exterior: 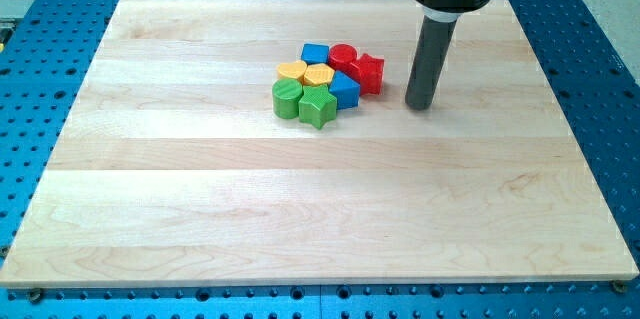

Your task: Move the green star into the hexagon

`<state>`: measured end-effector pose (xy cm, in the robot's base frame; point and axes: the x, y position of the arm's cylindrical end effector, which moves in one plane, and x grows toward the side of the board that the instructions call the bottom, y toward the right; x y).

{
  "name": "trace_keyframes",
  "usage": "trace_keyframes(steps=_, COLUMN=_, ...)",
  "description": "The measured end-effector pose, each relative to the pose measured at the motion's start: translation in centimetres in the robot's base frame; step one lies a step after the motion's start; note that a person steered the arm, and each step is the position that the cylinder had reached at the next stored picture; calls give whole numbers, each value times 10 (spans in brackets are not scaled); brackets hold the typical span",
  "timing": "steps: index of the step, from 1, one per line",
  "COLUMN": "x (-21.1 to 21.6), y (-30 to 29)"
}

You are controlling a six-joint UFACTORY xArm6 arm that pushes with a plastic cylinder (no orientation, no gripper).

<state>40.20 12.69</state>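
The green star sits at the bottom of a tight cluster of blocks near the board's upper middle. The yellow hexagon is just above it, touching it. A green cylinder touches the star's left side and a blue block its right side. My tip rests on the board to the right of the cluster, about a hundred pixels right of the green star and apart from every block.
The cluster also holds a yellow heart, a blue cube, a red cylinder and a red star, the block nearest my tip. The wooden board lies on a blue perforated table.
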Motion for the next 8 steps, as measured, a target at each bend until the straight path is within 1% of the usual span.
trace_keyframes(steps=3, x=1, y=-2)
trace_keyframes(steps=4, x=11, y=-1)
trace_keyframes(steps=6, x=69, y=11)
trace_keyframes(steps=7, x=79, y=11)
trace_keyframes(steps=8, x=73, y=-27)
